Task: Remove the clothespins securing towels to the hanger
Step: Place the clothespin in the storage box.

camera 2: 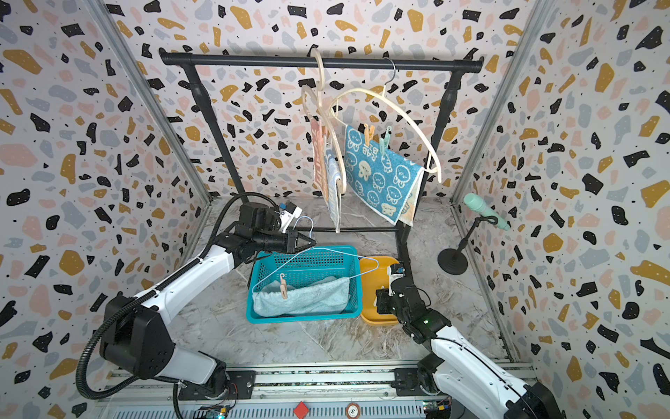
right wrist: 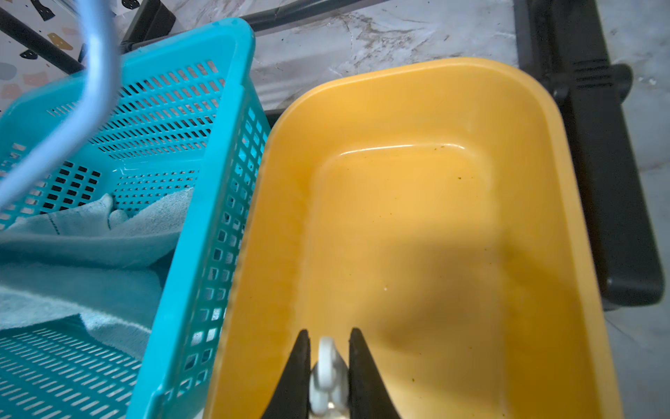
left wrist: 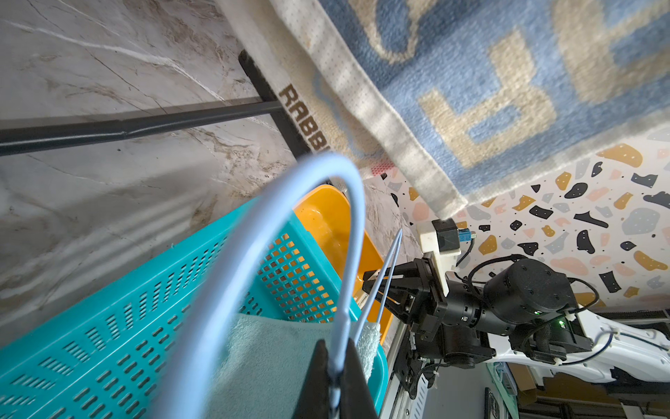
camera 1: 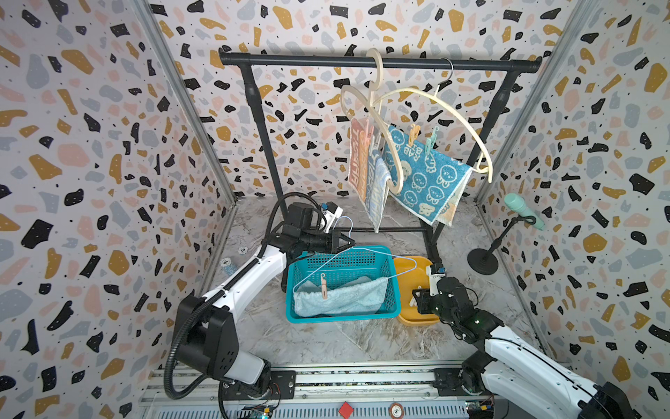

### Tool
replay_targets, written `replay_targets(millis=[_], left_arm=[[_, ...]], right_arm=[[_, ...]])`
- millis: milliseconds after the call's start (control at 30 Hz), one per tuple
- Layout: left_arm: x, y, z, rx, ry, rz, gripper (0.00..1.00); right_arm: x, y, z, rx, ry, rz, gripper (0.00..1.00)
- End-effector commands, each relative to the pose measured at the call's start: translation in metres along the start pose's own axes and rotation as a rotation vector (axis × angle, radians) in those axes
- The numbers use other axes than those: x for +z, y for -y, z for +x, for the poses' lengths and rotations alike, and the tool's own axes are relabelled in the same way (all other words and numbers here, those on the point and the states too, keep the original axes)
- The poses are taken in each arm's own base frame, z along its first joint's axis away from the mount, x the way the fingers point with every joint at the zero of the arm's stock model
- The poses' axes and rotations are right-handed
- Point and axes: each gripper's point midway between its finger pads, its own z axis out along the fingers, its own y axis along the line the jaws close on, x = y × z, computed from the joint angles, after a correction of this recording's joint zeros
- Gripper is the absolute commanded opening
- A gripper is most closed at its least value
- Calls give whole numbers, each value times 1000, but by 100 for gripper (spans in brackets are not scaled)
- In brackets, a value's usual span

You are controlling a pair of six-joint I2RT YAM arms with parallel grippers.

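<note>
White clothespin (right wrist: 328, 370) in right pincer (right wrist: 329, 332)

Peach clothespin (camera 1: 323, 287) on pale blue towel (camera 1: 348, 298)

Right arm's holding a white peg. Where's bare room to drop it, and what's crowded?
Yellow tub under the right fingers is empty: best spot. Bare marble floor also lies between the teal basket and the front rail, and between rack foot and mic stand base. Crowded: the basket, holding the pale blue towel with the wire hanger across it.

Overhead stereo pair, close wrist views
</note>
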Motion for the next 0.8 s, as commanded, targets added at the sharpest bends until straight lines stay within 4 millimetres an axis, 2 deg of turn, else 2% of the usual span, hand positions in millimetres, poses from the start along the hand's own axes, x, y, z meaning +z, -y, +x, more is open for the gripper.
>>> replay_targets(millis=[0,200,367,500,767], left_arm=[[-7,7,-7,33,33,17,0],[-7,7,-7,32,33,16,0],[-7,6,-7,30,31,17,0],[-7,6,-8,31,33,15,0],[-7,5,-9,30,35,13,0]], right_arm=[[1,4,-5,8,26,19,21],[2,6,-8,7,40,33,37],[2,7,-15,-4,49,40,45],[1,5,-21,-15,56,43,49],[-8,-4,-32,-31,58,22,52]])
